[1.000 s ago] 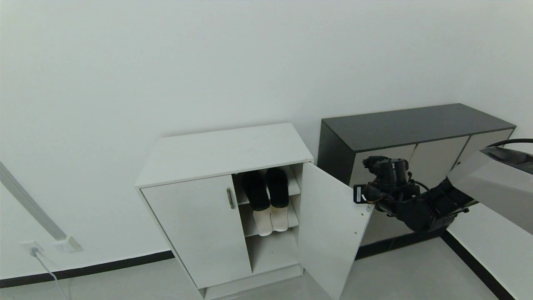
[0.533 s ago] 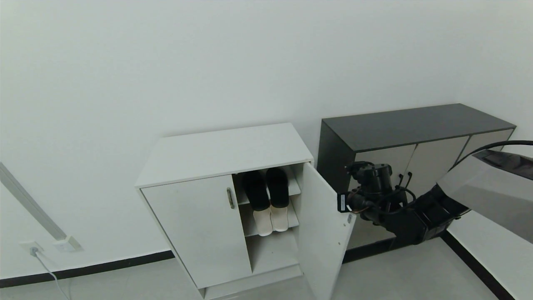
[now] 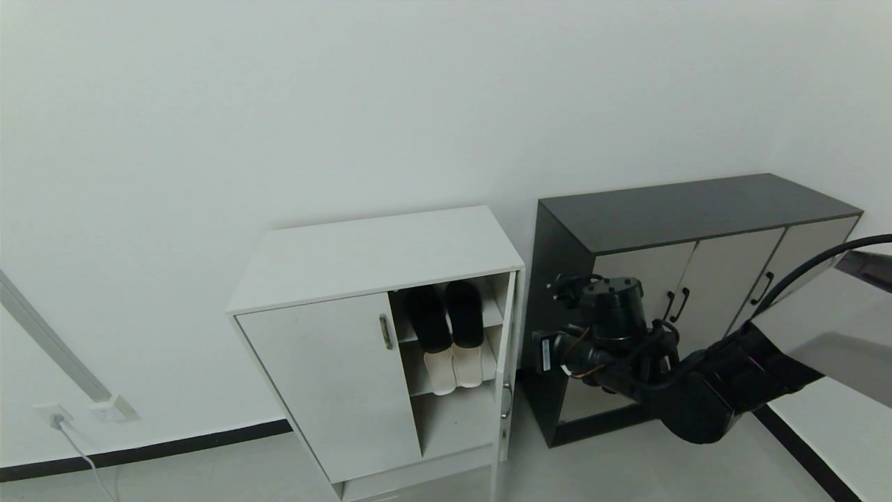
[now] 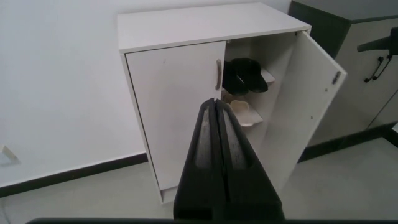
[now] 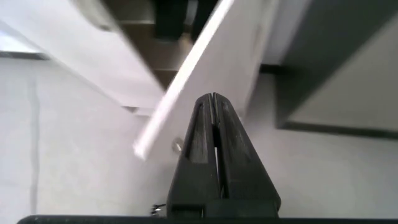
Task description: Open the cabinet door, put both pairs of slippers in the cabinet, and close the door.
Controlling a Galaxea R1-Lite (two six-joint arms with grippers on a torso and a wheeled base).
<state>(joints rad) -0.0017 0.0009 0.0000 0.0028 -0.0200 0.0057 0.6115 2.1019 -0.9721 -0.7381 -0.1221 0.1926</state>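
Hanging half open on the cabinet [image 3: 376, 254], the door [image 4: 314, 99] is flanked outside by the right gripper [image 5: 214, 98], fingers pressed together like those of the left gripper [image 4: 216, 102].

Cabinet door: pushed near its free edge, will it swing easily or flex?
Probably stiff: the door looks like a flat rigid panel. It likely swings lightly on its hinges, so a gentle push should do. Shoved hard, it may bounce off the cabinet.
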